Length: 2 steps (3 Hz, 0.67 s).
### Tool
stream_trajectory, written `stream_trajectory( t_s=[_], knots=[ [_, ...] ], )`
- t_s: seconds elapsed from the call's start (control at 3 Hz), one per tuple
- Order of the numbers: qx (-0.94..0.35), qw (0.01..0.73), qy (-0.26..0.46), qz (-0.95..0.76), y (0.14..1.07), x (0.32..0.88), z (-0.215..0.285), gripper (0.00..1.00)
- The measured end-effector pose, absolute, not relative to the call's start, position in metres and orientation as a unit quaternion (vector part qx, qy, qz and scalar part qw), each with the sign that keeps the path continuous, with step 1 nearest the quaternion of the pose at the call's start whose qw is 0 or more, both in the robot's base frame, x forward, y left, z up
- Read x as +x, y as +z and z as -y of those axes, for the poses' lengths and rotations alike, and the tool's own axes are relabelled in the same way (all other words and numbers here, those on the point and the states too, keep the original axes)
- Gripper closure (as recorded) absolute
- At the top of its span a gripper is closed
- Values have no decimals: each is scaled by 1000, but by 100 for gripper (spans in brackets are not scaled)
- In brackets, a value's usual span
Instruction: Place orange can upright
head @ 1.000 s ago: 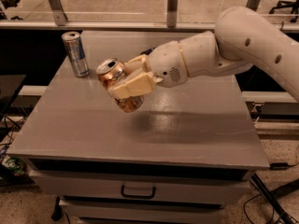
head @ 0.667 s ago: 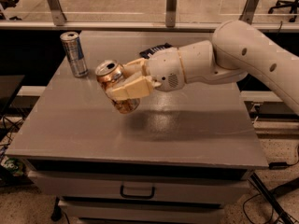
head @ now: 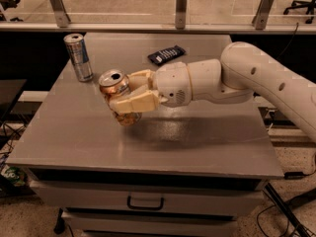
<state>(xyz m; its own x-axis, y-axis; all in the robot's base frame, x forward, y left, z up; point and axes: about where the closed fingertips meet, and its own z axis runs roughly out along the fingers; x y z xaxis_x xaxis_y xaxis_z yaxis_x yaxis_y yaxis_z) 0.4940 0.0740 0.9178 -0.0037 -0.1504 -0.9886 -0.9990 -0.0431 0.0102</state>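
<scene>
Now two cans show: a shiny copper-orange metal drink can [head: 113, 80], tilted at centre left, clamped in the cream two-finger gripper [head: 121, 93], and a slim silver-blue can [head: 79, 57] upright at upper left. One flat black object [head: 166, 54] lies upper centre.

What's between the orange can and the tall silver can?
Nothing: the camera view shows only bare tabletop between the silver can and the tilted orange can, which the gripper holds over the table's left side.
</scene>
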Motion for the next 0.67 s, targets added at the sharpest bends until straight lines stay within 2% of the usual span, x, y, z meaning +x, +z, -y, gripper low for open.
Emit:
stream_trajectory(
  t_s=[0.33,0.67],
  knots=[
    [-544,447,484,-519,910,489,-77,95],
    [-544,448,490,-513,904,485,-80,84]
  ],
)
